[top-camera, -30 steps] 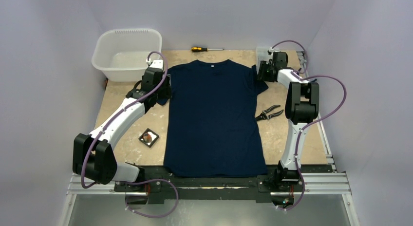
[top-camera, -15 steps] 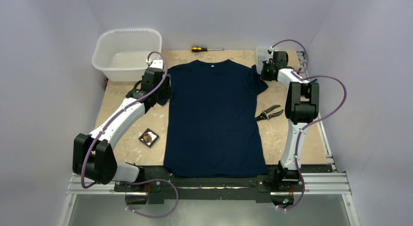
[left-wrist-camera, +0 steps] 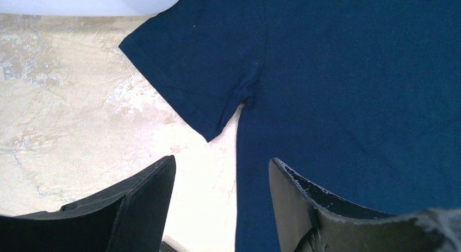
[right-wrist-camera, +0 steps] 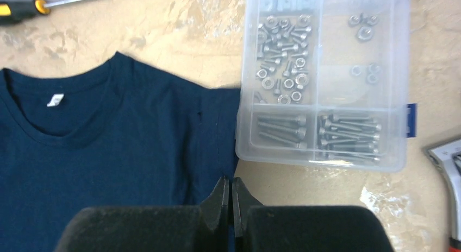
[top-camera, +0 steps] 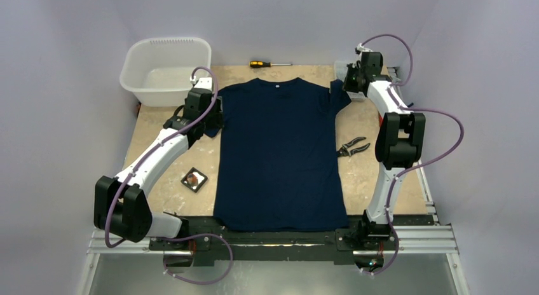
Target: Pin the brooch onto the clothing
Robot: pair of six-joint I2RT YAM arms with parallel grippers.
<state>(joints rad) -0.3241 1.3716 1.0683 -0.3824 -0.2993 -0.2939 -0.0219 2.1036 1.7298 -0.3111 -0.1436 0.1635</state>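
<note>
The left arm reaches forward, and the left gripper [left-wrist-camera: 222, 162] hangs with jaws apart over the left sleeve of the dark navy short-sleeved T-shirt [top-camera: 279, 155], which is spread mid-table. The right arm stretches to the far right, where the right gripper [right-wrist-camera: 229, 182] is pinched closed on the shirt's right sleeve. Beside it, a clear plastic compartment box [right-wrist-camera: 353, 94] holds steel screws and nuts [right-wrist-camera: 280, 40]. The small round reddish-orange brooch [top-camera: 194, 178] lies in a small square black tray [top-camera: 203, 180] left of the shirt. A white plastic tub [top-camera: 168, 39] stands far left.

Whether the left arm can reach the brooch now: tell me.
Probably yes: the brooch sits uncovered in its tray beside the left arm, bare table between, and the left tool is open and empty.
</note>
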